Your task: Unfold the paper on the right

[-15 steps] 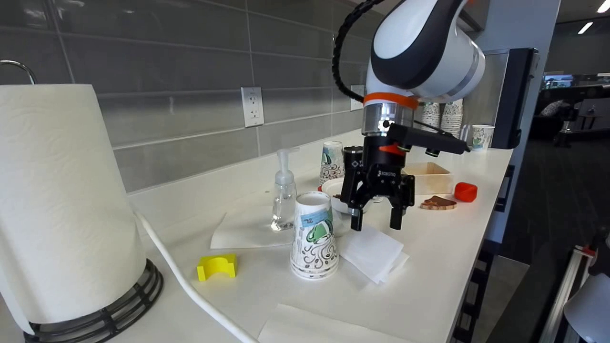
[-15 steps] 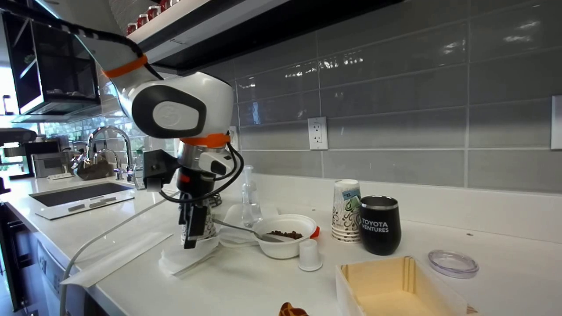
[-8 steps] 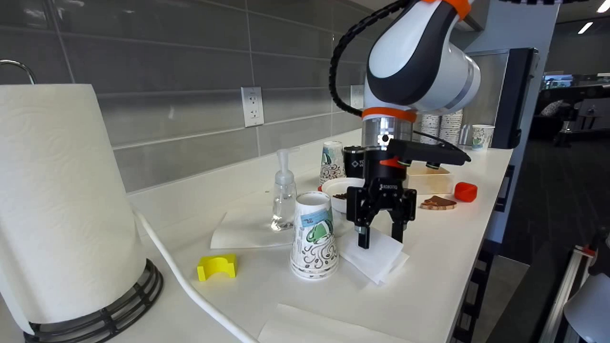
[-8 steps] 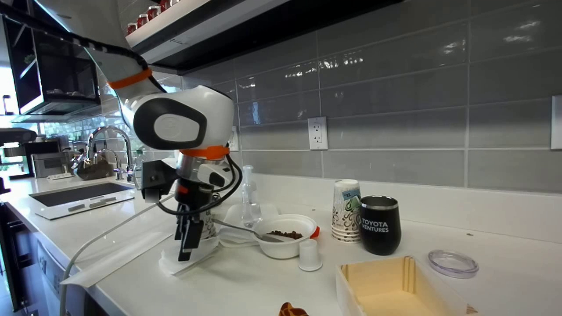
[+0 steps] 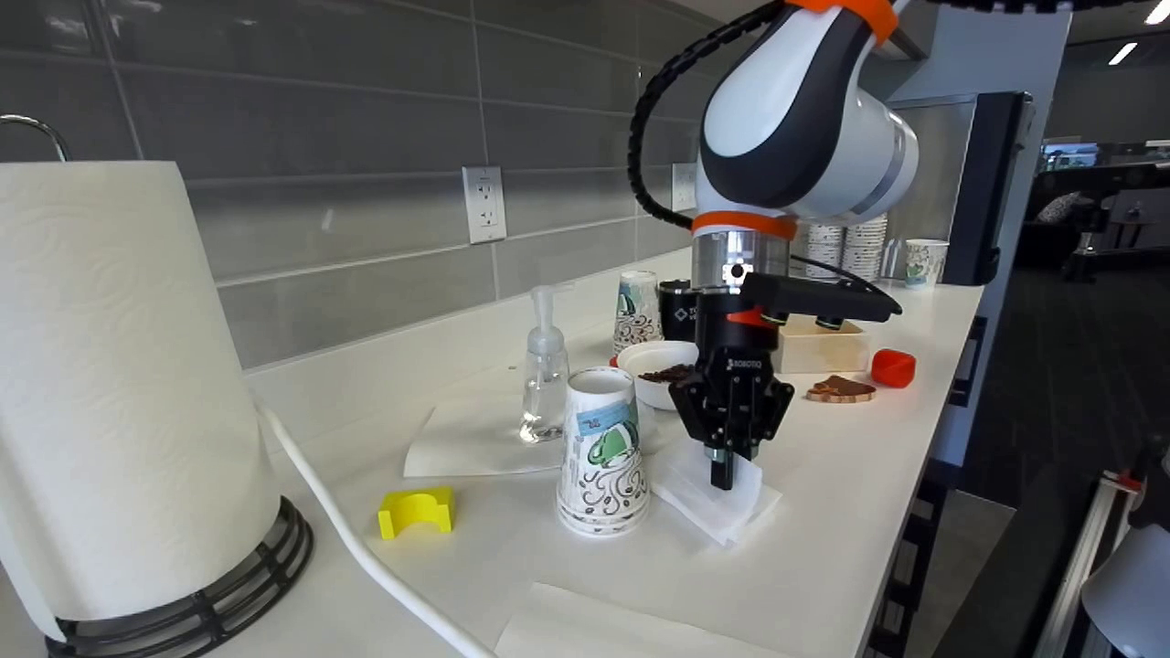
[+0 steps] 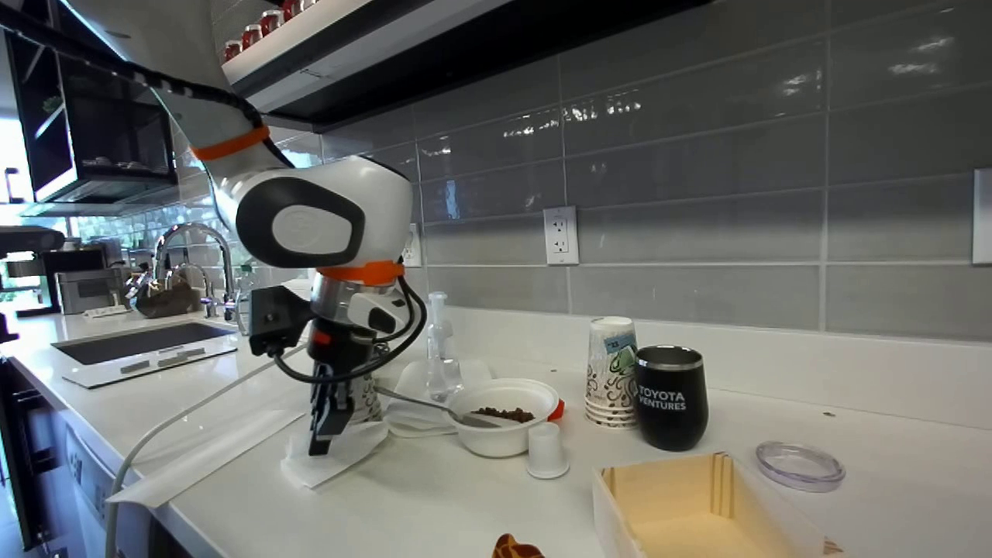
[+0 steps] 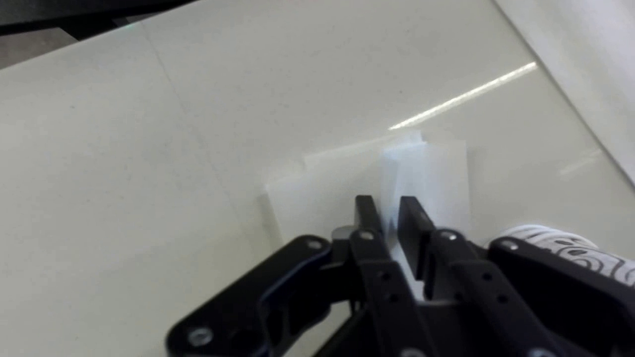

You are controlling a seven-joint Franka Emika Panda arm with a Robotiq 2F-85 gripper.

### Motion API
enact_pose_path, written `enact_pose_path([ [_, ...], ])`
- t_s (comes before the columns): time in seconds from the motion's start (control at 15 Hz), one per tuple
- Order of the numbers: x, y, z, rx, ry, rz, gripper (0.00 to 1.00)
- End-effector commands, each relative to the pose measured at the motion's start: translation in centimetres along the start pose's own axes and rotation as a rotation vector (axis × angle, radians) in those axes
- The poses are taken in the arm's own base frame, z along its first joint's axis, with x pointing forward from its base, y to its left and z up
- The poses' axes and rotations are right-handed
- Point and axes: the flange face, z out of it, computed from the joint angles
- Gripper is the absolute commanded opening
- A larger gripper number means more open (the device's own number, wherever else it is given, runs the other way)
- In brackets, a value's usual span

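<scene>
The folded white paper (image 5: 702, 503) lies on the counter beside a stack of paper cups (image 5: 603, 457), and it shows in both exterior views. My gripper (image 5: 733, 464) points down onto it at a slant, fingertips at the paper's surface. In the wrist view the jaws of the gripper (image 7: 388, 201) stand close together with a narrow gap. A raised ridge of the folded paper (image 7: 431, 173) rises between the fingers; whether they press on it from both sides I cannot tell. Part of the paper is hidden behind the fingers.
A flat sheet (image 5: 603, 631) lies at the near edge, another sheet (image 5: 457, 448) under the soap bottle (image 5: 545, 375). A white bowl (image 6: 500, 438) with a spoon, a small white cup (image 6: 546, 451) and a wooden box (image 6: 697, 504) stand nearby. A yellow block (image 5: 416, 512) sits near the paper towel roll.
My gripper has come down onto the folded paper, and its fingers have drawn from wide apart to close together. The paper's top layer has bent upward around the fingertips.
</scene>
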Motion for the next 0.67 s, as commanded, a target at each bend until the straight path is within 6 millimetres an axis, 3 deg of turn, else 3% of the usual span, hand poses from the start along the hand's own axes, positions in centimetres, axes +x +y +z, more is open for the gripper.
enact_pose_path([
  [0.0,0.0,0.0,-1.1,0.015,0.01,-0.008,0.0],
  [0.33,0.0,0.3,-2.4,0.019,-0.002,-0.01,0.0],
  [0.6,-0.4,1.8,-3.1,0.031,-0.094,-0.022,0.0],
])
